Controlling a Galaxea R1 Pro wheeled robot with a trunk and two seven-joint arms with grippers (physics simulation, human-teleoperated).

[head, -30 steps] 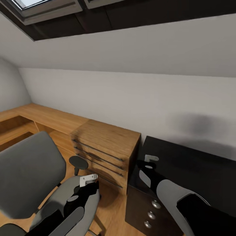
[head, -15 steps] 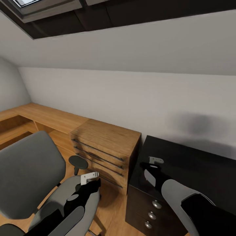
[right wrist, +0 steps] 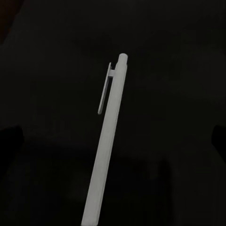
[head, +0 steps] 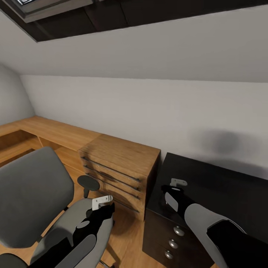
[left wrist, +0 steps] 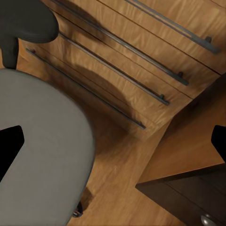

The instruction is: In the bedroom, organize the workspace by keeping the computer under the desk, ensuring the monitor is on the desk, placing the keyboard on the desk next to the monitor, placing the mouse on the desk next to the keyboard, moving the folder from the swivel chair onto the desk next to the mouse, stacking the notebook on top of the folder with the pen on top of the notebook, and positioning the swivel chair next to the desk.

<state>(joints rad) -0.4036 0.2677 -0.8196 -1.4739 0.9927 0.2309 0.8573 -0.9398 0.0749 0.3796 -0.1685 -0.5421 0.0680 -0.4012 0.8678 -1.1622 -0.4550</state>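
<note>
Beneath the sloped grey wall, the oak drawer unit [head: 118, 172] stands between the swivel chair [head: 35, 201] and the black desk [head: 219, 190], its side close against the desk's near corner. A narrow strip of oak floor [head: 128, 238] runs in front of the drawer unit, hemmed by the chair seat on one side and the desk's dark drawer front with round knobs [head: 173, 243] on the other. The chair's black armrest [head: 88, 183] stands just beside the bar handles of the oak drawers. A long oak shelf top [head: 48, 132] runs along the wall beyond the chair.

Over the chair seat's edge hangs the left gripper [head: 101, 203]; the left wrist view shows its dark fingertips [left wrist: 10, 143] wide apart with nothing between them, the grey seat, the floor strip and the oak drawers below.

Over the desk's front corner hovers the right gripper [head: 178, 183]. In the right wrist view its jaws stand apart at the two sides, and the white pen [right wrist: 107, 141] lies flat on the black desk top between them, clip end pointing away, not touched by either finger. The desk surface around the pen is bare and dark.
</note>
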